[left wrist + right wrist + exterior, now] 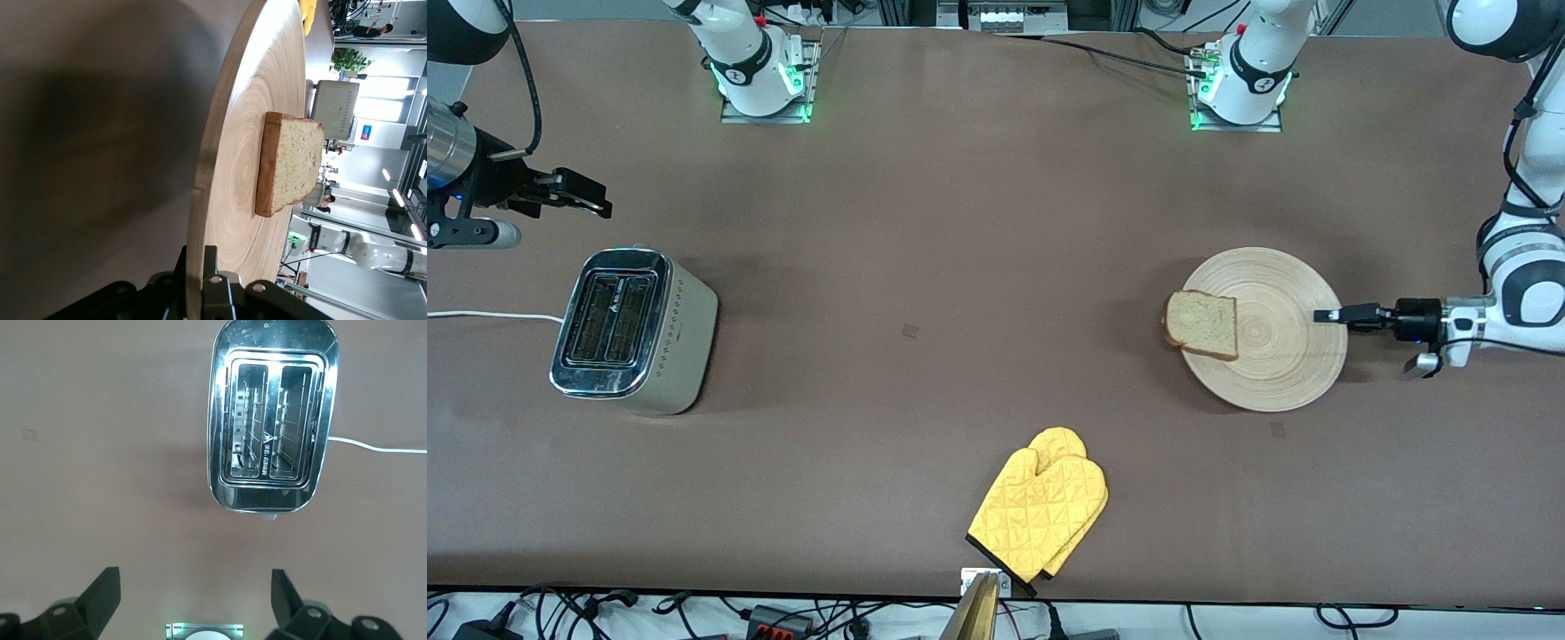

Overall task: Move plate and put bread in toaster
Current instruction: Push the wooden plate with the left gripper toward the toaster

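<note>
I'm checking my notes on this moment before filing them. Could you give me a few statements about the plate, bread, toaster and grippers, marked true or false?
1. The bread lies on the plate. True.
2. The left gripper is shut on the plate's rim. True.
3. A slice of bread already sits in one of the toaster's slots. False: both slots are empty.
4. The right gripper is shut on the toaster's cord. False: it is open, holds nothing and waits above the table near the toaster.
5. The yellow oven mitt lies nearer to the front camera than the plate. True.
6. The plate stands beside the toaster. False: it lies toward the left arm's end of the table, the toaster toward the right arm's end.
</note>
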